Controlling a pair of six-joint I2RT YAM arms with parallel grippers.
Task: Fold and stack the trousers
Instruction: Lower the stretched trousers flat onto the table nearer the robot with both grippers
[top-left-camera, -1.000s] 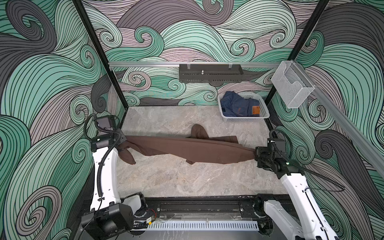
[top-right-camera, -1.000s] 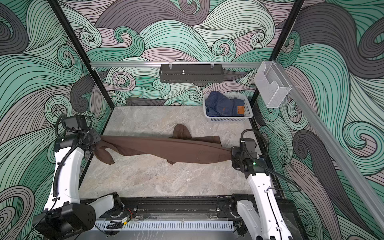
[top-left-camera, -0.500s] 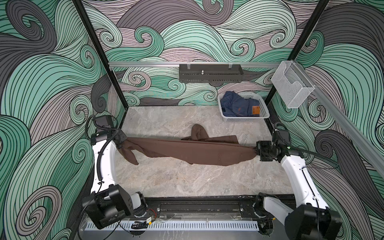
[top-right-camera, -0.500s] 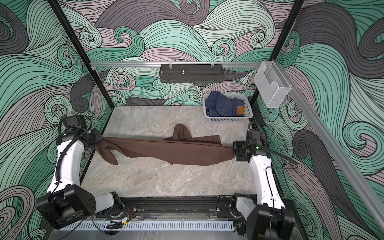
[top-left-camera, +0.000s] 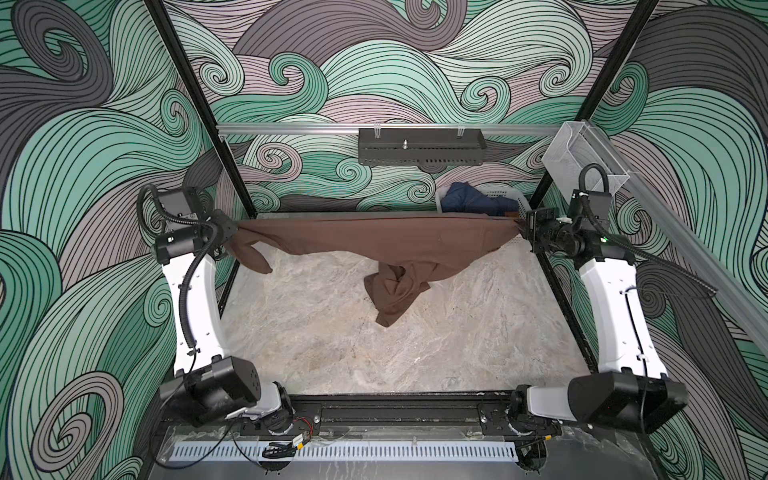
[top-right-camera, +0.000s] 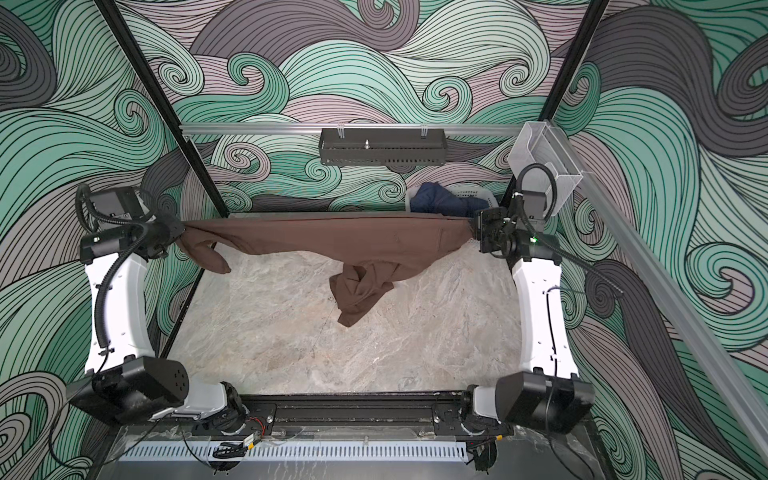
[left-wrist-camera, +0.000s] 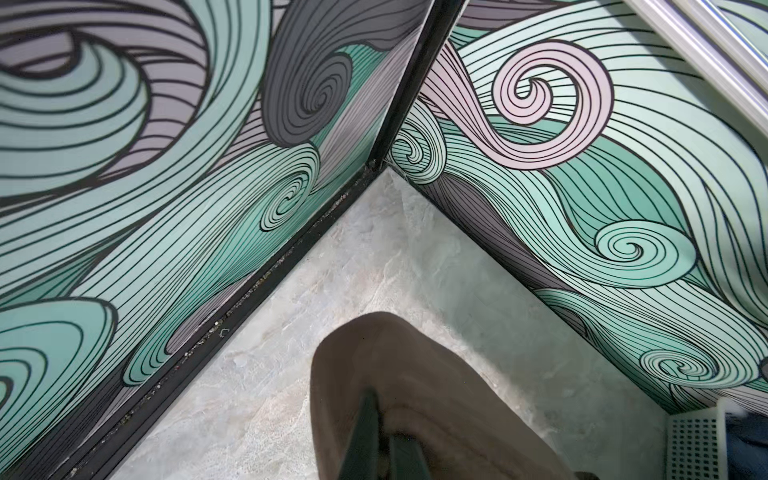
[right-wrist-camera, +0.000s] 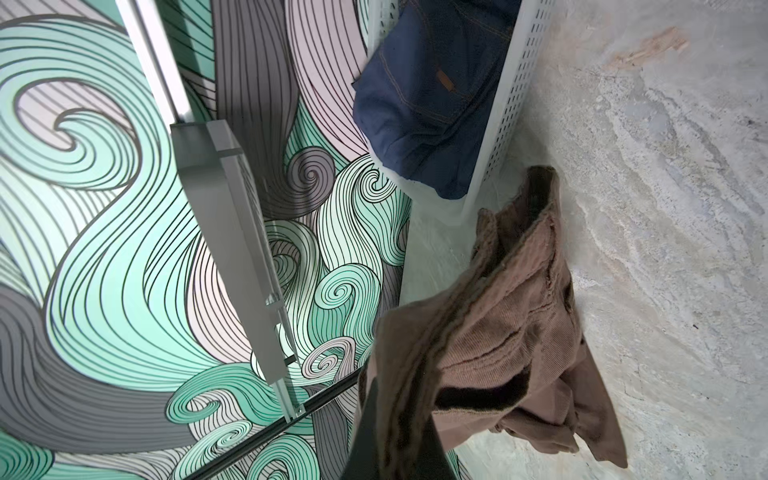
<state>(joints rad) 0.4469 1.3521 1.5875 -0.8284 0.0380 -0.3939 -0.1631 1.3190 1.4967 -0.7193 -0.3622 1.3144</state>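
The dark brown trousers (top-left-camera: 374, 241) hang stretched in the air between my two grippers, seen in both top views (top-right-camera: 332, 239). A twisted leg (top-left-camera: 392, 291) droops from the middle down toward the marble table (top-left-camera: 332, 345). On the left, my left gripper (top-left-camera: 235, 232) is shut on one end, and a short flap hangs below it. In the left wrist view the fingers (left-wrist-camera: 361, 436) pinch brown cloth (left-wrist-camera: 415, 395). At the right, my right gripper (top-left-camera: 521, 226) is shut on the waistband end (right-wrist-camera: 498, 332), its fingers (right-wrist-camera: 365, 432) clamped on the bunched fabric.
A white basket (top-left-camera: 505, 192) holding blue jeans (top-left-camera: 469, 199) stands at the back right, just behind the stretched cloth. A black tray (top-left-camera: 420, 146) hangs on the back rail and a clear bin (top-left-camera: 582, 162) on the right rail. Patterned walls close in three sides.
Both arms have risen and moved toward the back, lifting the trousers off the table. The cloth is now pulled taut, and one leg has dropped to hang twisted in the middle.
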